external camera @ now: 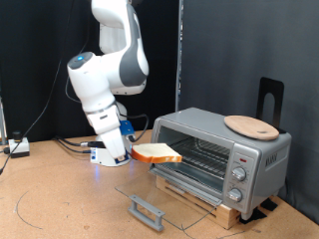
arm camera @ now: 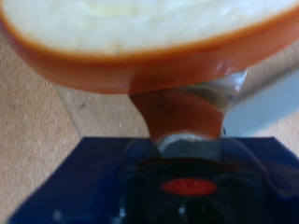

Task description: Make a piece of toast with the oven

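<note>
The piece of toast (external camera: 157,153) is a flat slice with a pale face and golden-brown crust, held level in the air just left of the oven's open front. My gripper (external camera: 133,154) is shut on its left edge. In the wrist view the toast (arm camera: 140,37) fills the top of the frame, its crust pinched by a finger (arm camera: 182,117). The oven (external camera: 224,149) is a silver-grey box at the exterior view's right, with a wire rack (external camera: 194,151) inside and round knobs (external camera: 237,179) on its right panel. Its glass door (external camera: 159,199) lies folded down flat in front.
A round wooden plate (external camera: 250,126) lies on top of the oven. The oven stands on a wooden slatted base (external camera: 214,204). The door's grey handle (external camera: 147,211) sticks out near the exterior view's bottom. Cables (external camera: 40,147) run over the table at the left.
</note>
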Controlling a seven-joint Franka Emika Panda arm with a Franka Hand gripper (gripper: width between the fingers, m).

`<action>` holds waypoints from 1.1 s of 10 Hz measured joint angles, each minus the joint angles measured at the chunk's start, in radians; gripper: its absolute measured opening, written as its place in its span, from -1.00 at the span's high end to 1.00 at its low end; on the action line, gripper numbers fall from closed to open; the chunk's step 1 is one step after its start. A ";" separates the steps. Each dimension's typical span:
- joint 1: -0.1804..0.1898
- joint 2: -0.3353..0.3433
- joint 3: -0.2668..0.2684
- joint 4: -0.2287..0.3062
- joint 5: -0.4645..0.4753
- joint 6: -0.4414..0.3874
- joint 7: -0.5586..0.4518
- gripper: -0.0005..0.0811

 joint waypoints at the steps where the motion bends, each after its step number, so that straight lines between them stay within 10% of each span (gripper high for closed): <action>1: 0.022 0.000 0.023 -0.010 0.023 0.013 0.001 0.02; 11: 0.189 -0.046 0.289 -0.079 0.111 0.196 0.160 0.02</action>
